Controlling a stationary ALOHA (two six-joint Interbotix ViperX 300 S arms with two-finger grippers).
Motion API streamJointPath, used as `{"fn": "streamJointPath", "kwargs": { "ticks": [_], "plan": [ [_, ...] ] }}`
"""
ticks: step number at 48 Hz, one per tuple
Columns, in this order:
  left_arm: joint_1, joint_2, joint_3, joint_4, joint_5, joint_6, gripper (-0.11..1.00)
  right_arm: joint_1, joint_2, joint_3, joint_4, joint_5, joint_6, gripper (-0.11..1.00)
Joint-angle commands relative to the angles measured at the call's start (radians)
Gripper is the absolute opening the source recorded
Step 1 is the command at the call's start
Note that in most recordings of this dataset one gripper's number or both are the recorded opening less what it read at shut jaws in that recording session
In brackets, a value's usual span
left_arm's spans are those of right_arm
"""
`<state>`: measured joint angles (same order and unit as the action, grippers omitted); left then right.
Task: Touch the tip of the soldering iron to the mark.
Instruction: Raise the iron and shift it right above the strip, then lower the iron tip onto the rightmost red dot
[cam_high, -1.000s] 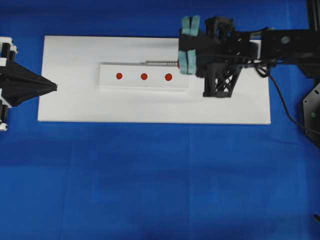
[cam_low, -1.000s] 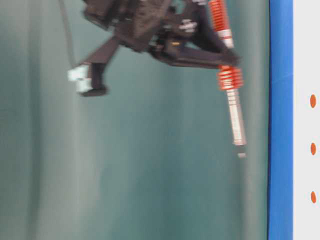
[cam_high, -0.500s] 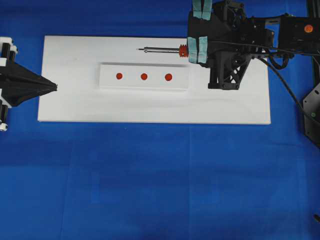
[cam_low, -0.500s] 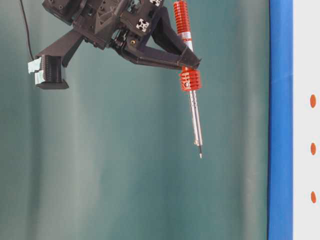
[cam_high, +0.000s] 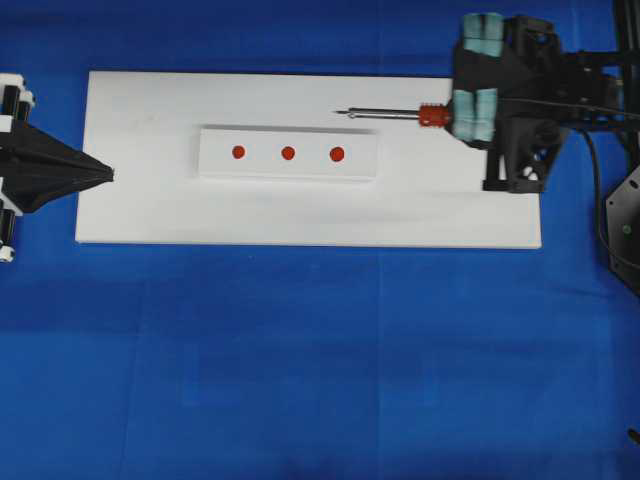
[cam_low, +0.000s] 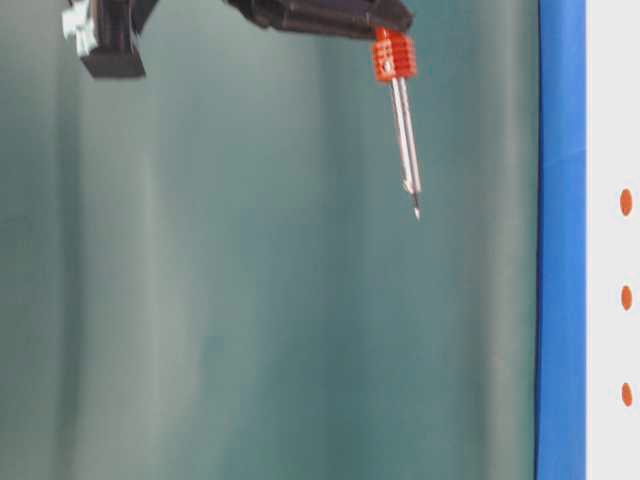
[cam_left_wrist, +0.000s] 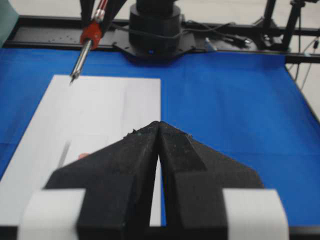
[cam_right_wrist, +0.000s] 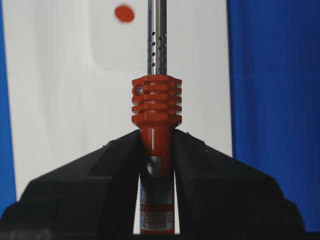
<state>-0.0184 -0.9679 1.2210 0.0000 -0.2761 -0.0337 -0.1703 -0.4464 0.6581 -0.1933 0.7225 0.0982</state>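
Note:
The soldering iron (cam_high: 385, 114) lies level in the air, with its red collar (cam_high: 432, 115) beside my right gripper (cam_high: 470, 112), which is shut on the red handle (cam_right_wrist: 156, 145). Its tip (cam_high: 342, 112) points left and hangs over the white board (cam_high: 300, 215), behind the raised strip (cam_high: 360, 165) with three red marks (cam_high: 288, 153). The tip is nearest the right-hand mark (cam_high: 337, 154) and clear of the surface in the table-level view, where the iron (cam_low: 405, 130) stands well away from the marks (cam_low: 626, 202). My left gripper (cam_high: 110, 175) is shut and empty at the board's left edge.
Blue cloth (cam_high: 300, 350) covers the table round the board. The right arm's black frame (cam_high: 520, 150) overhangs the board's right end, and a black cord (cam_high: 600, 215) trails down beside it. A black arm base (cam_left_wrist: 155, 30) stands at the far end in the left wrist view.
My right gripper has carried the soldering iron to the right, so the tip has drawn back from above the middle mark to above the right one. The left gripper has not moved.

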Motion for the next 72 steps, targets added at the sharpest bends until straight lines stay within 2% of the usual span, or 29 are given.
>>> {"fn": "streamJointPath", "kwargs": {
  "ticks": [1, 12, 34, 54, 72],
  "plan": [
    [0.0, 0.003, -0.012, 0.002, -0.006, 0.002, 0.0, 0.0, -0.04, 0.005, 0.002, -0.005, 0.003, 0.06],
    [-0.002, 0.003, -0.011, 0.002, -0.008, 0.0, 0.0, 0.0, -0.032, 0.014, 0.002, -0.003, 0.003, 0.06],
    [-0.002, -0.006, -0.012, 0.002, -0.009, 0.0, 0.0, 0.003, 0.129, 0.02, 0.002, -0.003, 0.003, 0.06],
    [0.0, -0.011, -0.012, 0.002, -0.008, 0.0, 0.0, -0.014, 0.245, 0.049, -0.003, -0.12, 0.003, 0.06],
    [-0.002, -0.011, -0.012, 0.002, -0.005, 0.002, 0.0, -0.025, 0.293, 0.048, -0.005, -0.135, 0.002, 0.06]
  ]
}}
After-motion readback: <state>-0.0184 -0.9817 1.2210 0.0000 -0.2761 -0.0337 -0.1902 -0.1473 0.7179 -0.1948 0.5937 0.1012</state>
